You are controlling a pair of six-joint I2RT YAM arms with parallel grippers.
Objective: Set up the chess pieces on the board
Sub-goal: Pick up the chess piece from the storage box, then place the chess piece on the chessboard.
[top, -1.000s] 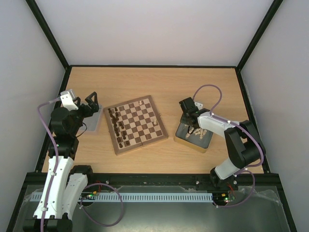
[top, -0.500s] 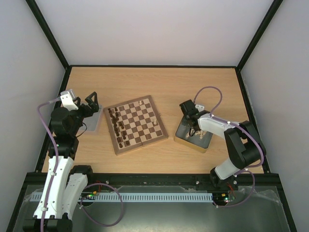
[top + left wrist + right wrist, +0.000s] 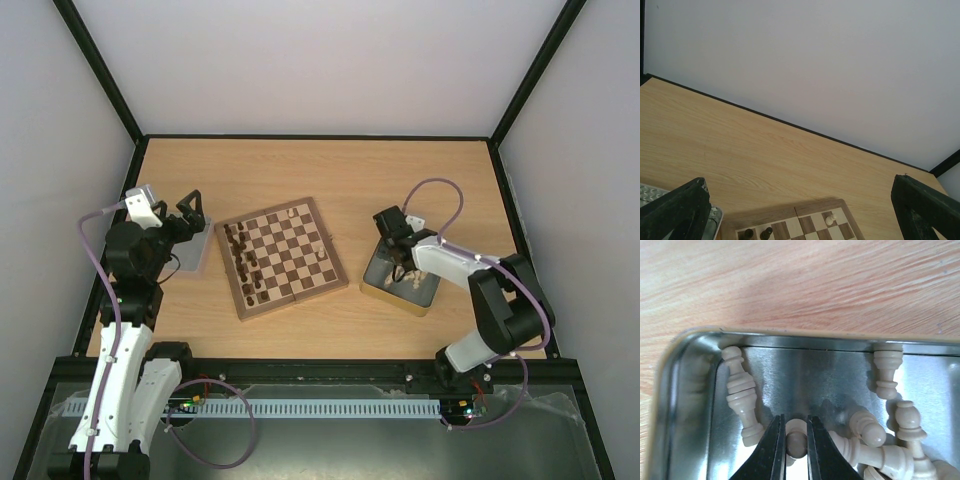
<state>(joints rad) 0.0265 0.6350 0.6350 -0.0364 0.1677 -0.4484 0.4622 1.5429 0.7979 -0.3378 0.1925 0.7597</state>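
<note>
**Right end effector** (image 3: 795,421): clenched. Both fingers (image 3: 774,440) pinch the rounded head of a pale chess piece (image 3: 796,441) lying inside a shiny metal tin (image 3: 671,390). The overhead view shows this end effector (image 3: 397,268) lowered into the same tin (image 3: 376,286).

**Tin contents:** loose pale chess pieces (image 3: 867,429) lie on the tin floor. One long piece (image 3: 742,396) lies just left of the fingers, along the tin wall. Others are heaped to the right of the fingers, some touching one another.

**Left end effector** (image 3: 190,210): released, with the fingers (image 3: 675,212) spread wide and nothing between them. It hangs above a second tin (image 3: 192,256) on the tabletop (image 3: 330,170).

**Board** (image 3: 285,255): lies between the two end effectors, well apart from the right one. Dark chess pieces (image 3: 243,262) stand along the board edge nearest the left end effector. A few pale pieces (image 3: 291,212) stand on the far half; the left wrist view shows one (image 3: 830,219) ahead of the open fingers.
</note>
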